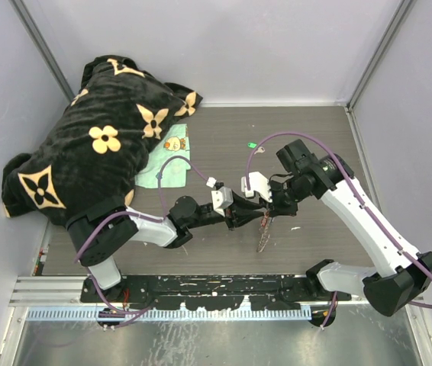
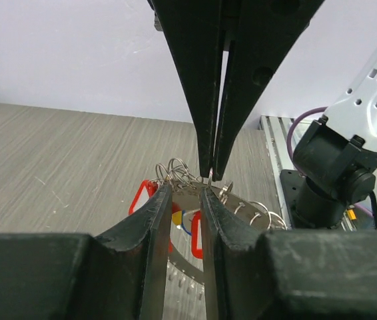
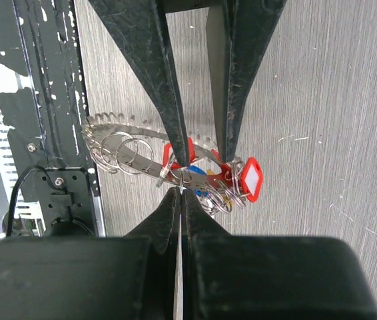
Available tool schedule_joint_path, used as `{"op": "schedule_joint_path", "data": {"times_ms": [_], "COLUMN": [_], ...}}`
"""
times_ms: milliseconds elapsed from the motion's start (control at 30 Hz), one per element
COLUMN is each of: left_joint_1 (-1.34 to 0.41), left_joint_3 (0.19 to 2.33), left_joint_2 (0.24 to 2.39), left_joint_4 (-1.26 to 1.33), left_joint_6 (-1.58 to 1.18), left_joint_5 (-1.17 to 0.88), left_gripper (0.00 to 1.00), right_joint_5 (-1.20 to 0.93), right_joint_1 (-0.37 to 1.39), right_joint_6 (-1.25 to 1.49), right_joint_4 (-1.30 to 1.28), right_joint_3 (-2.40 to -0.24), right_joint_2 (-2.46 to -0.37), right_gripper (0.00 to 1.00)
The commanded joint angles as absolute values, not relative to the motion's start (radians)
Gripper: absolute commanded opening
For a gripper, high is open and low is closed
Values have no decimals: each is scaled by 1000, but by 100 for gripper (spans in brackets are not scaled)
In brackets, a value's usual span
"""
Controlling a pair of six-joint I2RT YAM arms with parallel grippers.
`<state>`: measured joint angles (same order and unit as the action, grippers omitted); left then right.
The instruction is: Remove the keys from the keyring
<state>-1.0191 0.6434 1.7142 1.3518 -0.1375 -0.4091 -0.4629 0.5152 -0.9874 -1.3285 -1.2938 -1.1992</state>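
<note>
The keyring (image 2: 178, 263) is a silver-grey band with a bumpy rim, held above the wooden table. It also shows in the right wrist view (image 3: 132, 155) and hangs below both grippers in the top view (image 1: 264, 232). Keys with red tags (image 3: 252, 179), a blue tag (image 3: 192, 177) and a yellow tag (image 2: 175, 217) cluster on small split rings. My left gripper (image 2: 185, 193) is opening around the keyring's band. My right gripper (image 3: 181, 192) is shut on one small split ring at the band's edge. The two grippers meet tip to tip (image 1: 250, 206).
A black blanket with tan flowers (image 1: 94, 145) covers the back left, with a green cloth (image 1: 162, 169) beside it. A small green object (image 1: 252, 145) lies at the back. The black base rail (image 1: 216, 290) runs along the near edge; the right arm's base (image 2: 328, 173) stands close by.
</note>
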Motion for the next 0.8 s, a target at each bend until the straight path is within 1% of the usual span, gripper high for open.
{"op": "schedule_joint_path", "data": {"times_ms": [0, 233, 433, 600, 767], "left_joint_1": [-1025, -1028, -1030, -1035, -1038], "left_joint_3": [681, 681, 673, 672, 663], "left_joint_2": [1722, 1713, 1704, 1702, 1695], "left_joint_4": [1431, 1431, 1431, 1431, 1431], "left_joint_6": [-172, -187, -210, -209, -205], "left_joint_5": [-463, -485, -507, -484, -438], "left_gripper": [25, 26, 30, 34, 33], "right_joint_5": [-496, -495, -497, -515, -521], "right_joint_1": [519, 518, 518, 519, 519], "right_joint_6": [-972, -969, -959, -953, -949], "right_joint_4": [-1294, -1291, -1281, -1278, -1274], "right_joint_3": [-1311, -1311, -1305, -1300, -1296], "right_joint_2": [-1158, -1152, -1152, -1152, -1149], "right_gripper": [1, 1, 1, 1, 1]}}
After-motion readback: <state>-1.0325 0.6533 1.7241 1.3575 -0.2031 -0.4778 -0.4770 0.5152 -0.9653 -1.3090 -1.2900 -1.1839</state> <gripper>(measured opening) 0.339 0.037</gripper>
